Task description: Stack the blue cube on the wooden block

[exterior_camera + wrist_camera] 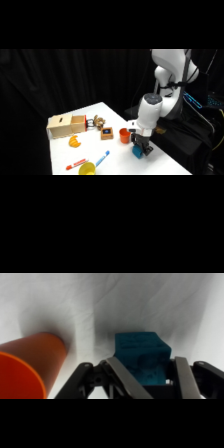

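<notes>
While the orange cup [124, 135] is seen just left of the gripper [140, 150], the wooden block [107, 133] sits further left at frame centre | pale box [66, 125] at upper left | blue cube [141, 358] is held between the fingers [183, 376], low centre-right | arm is bent down from upper right.

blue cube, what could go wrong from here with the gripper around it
1. The small teal-blue cube sits between the gripper's fingers, which look close to its sides but not clearly clamped; a lift now might slip.
2. The orange plastic cup stands close beside the cube; a swing that way could knock it.
3. The small brown wooden block with a blue mark lies beyond the cup, so a low carry could clip the cup.
</notes>
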Motion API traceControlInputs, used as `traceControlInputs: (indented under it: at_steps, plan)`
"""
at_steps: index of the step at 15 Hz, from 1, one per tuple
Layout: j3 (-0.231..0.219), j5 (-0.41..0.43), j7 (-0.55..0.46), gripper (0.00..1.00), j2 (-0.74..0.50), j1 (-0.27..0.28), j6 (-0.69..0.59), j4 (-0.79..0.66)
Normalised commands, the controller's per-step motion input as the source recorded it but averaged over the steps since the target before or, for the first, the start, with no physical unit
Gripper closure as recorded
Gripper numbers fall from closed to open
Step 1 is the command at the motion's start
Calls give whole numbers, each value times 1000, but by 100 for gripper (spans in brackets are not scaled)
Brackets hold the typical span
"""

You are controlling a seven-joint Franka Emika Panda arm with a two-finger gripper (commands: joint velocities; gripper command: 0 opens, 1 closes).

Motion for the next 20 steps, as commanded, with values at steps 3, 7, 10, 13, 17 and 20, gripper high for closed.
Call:
traceControlInputs:
  at_steps: [3, 7, 10, 13, 17, 20]
  plan:
    - [-50, 121, -190, 78, -465, 145, -383, -67]
    - [3, 117, -237, 79, -437, 30, -391, -19]
    - [95, 130, -279, 79, -387, -126, -332, 15]
    - [110, 155, -302, 79, -339, -190, -283, 45]
    - [66, 171, -313, 79, -256, -229, -242, 89]
    - [-2, 199, -339, 79, -180, -232, -212, 123]
